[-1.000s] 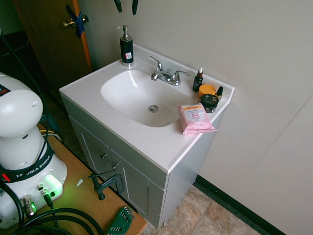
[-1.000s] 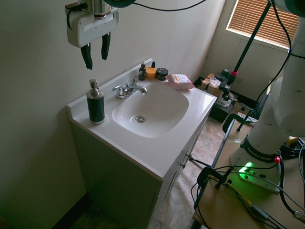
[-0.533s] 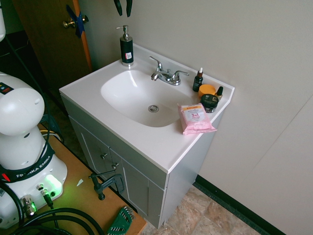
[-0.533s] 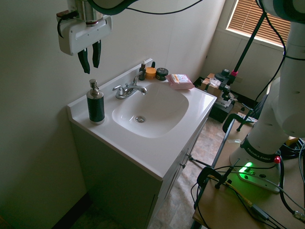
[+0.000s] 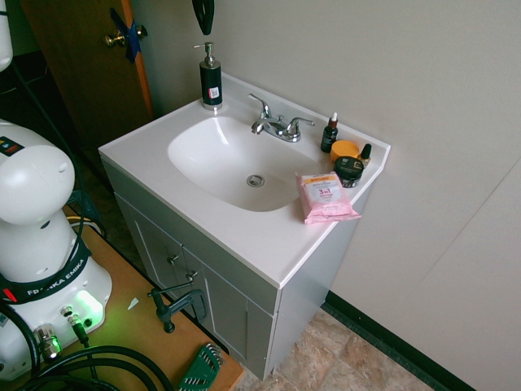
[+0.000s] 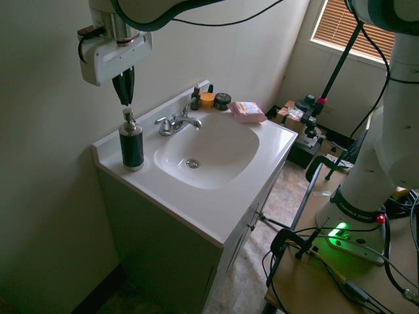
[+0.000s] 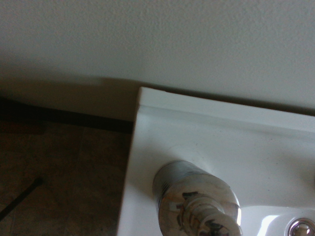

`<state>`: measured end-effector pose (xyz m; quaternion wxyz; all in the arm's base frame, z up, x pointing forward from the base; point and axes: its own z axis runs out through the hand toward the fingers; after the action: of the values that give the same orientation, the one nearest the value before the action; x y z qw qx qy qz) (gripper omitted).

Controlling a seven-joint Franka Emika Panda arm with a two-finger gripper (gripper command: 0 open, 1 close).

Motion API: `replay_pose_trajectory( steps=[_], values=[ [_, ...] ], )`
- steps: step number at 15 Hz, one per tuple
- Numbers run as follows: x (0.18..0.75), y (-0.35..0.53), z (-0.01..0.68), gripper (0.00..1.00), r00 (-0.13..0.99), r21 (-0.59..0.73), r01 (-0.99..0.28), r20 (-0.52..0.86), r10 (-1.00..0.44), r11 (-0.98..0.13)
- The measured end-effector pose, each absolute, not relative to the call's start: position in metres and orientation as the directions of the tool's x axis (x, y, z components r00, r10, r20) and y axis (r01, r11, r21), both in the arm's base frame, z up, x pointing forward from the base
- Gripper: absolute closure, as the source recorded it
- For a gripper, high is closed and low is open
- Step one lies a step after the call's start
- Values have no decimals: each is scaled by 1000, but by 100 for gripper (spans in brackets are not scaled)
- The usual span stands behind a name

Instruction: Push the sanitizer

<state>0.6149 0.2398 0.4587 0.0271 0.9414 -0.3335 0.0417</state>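
The gripper (image 6: 124, 98) has come down from high above the sanitizer (image 6: 131, 143) at the back corner of the vanity top, so that its tips now hang just over the silver pump head, not yet touching it. Its two fingers (image 5: 203, 16), spread apart a second ago, have drawn together until they stand side by side.

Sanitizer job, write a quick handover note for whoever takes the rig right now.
Claw: fingers together, holding nothing, pointing straight down just above the pump head, apparently not touching it yet.
Sanitizer: upright on the back corner of the vanity top, beside the basin and away from the faucet.
Done: claw lined up over the pump.
Left: come down onto the pump head and press it.
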Motion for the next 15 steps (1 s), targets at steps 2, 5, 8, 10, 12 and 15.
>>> replay_pose_trajectory(
  steps=[2, 5, 8, 10, 12, 15],
  values=[
    [616, 239, 455, 100, 773, 28, -632, 94, -627, -774],
    [618, 238, 444, 100, 771, 42, -635, 85, -631, -771],
    [616, 240, 440, 100, 773, 47, -634, 81, -630, -772],
    [616, 240, 440, 100, 773, 49, -633, 81, -629, -772],
    [615, 240, 437, 100, 774, 52, -633, 79, -629, -772],
    [616, 240, 433, 100, 774, 57, -633, 75, -629, -772]
  ],
)
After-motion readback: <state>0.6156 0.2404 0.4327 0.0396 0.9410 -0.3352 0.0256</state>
